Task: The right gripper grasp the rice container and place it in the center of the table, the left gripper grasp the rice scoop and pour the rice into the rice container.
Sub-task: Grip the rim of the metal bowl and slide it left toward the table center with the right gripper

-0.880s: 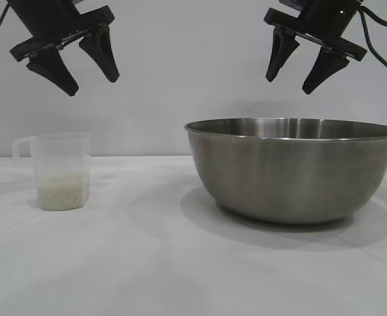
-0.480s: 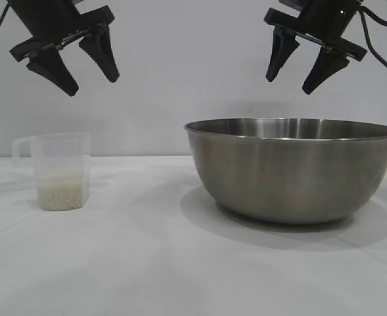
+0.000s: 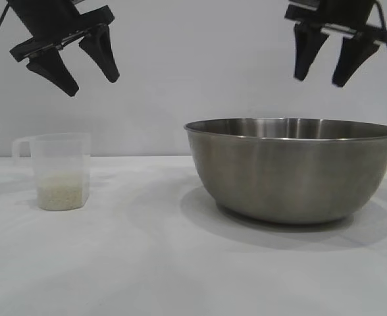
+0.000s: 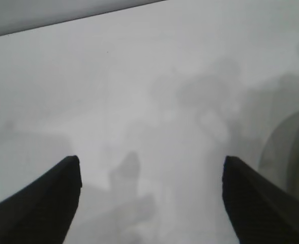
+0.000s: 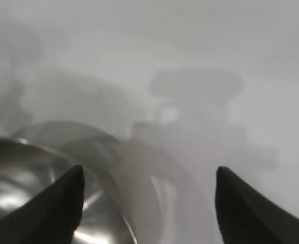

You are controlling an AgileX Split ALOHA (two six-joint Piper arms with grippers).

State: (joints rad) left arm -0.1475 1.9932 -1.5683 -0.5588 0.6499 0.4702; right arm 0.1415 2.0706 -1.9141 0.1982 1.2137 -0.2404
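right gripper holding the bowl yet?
No, the right gripper hangs open above the rice container, clear of its rim.

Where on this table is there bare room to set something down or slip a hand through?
Bare tabletop lies between the rice scoop and the rice container, and across the whole near strip of the table in front of both. The right side is crowded: the container fills it almost to the frame edge, with the right gripper open above its rim.
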